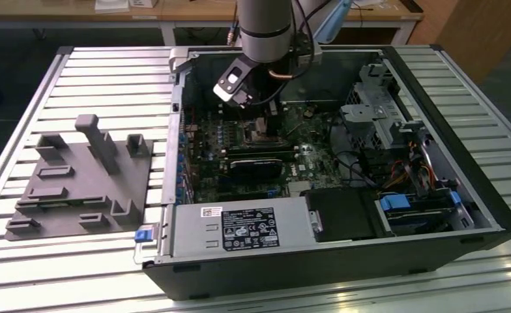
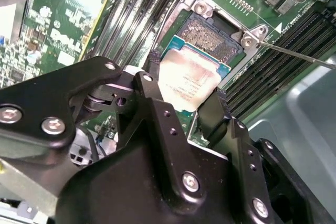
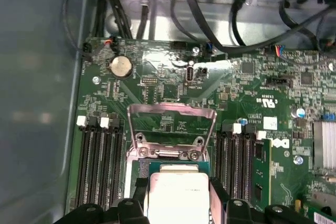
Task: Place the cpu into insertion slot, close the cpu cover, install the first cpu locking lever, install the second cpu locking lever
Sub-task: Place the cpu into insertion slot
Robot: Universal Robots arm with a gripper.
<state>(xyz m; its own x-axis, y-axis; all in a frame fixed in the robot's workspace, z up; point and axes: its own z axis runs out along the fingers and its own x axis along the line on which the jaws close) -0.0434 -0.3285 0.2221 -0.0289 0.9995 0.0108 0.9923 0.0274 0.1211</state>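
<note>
1. Cpu is grasped by the hand and hangs partly over the insertion slot. It is not yet seated.
2. Slot pins lie bare, the cpu cover stands raised open, and a thin locking lever sticks out free. I judge that all four steps are still to do.
3. Faint print is on the cpu top and white marks are on the green board, mostly too small to tell.
4. In the exterior view, a white printed label sits at 6 o'clock from the slot, inside the computer case. A grey fixture block lies at 9 o'clock on the surface.

White label, illegible print, on power supply
</note>
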